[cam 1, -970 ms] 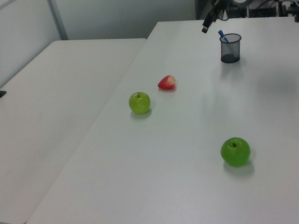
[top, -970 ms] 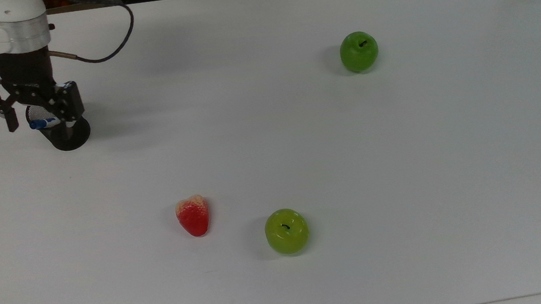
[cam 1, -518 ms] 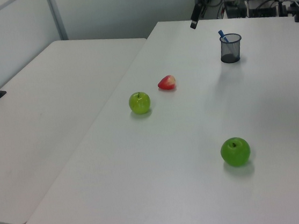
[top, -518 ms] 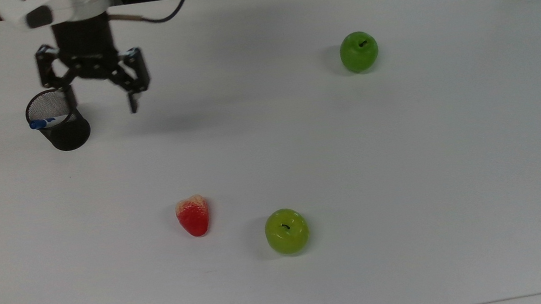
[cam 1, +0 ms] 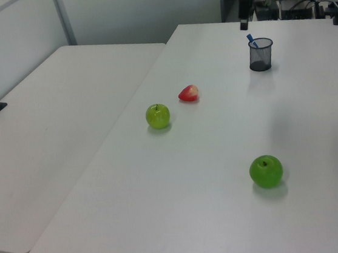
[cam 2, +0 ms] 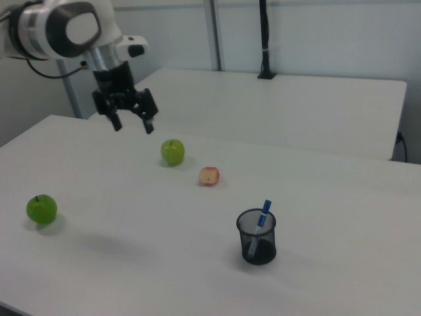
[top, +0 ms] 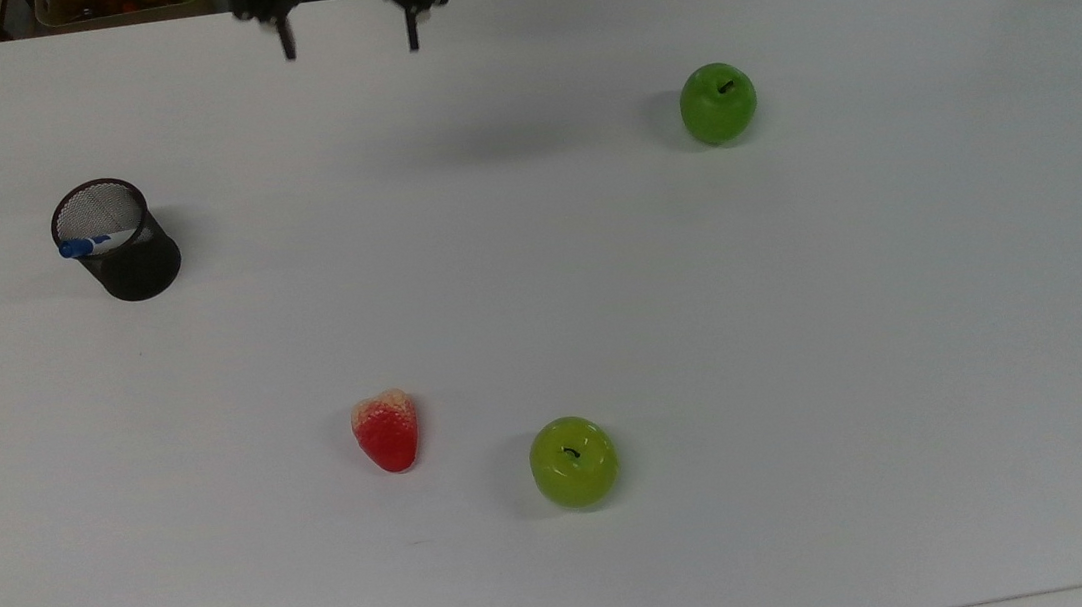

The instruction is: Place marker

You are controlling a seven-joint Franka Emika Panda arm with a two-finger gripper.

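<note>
While the marker point(cam 2: 261, 222) stands tilted inside the black mesh cup point(cam 2: 257, 237), we see the gripper point(cam 2: 132, 125) well apart from it, fingers spread and empty.

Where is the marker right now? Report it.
The marker stands tilted inside the black mesh cup at the top view's left, apart from the strawberry and the open claw.
</note>
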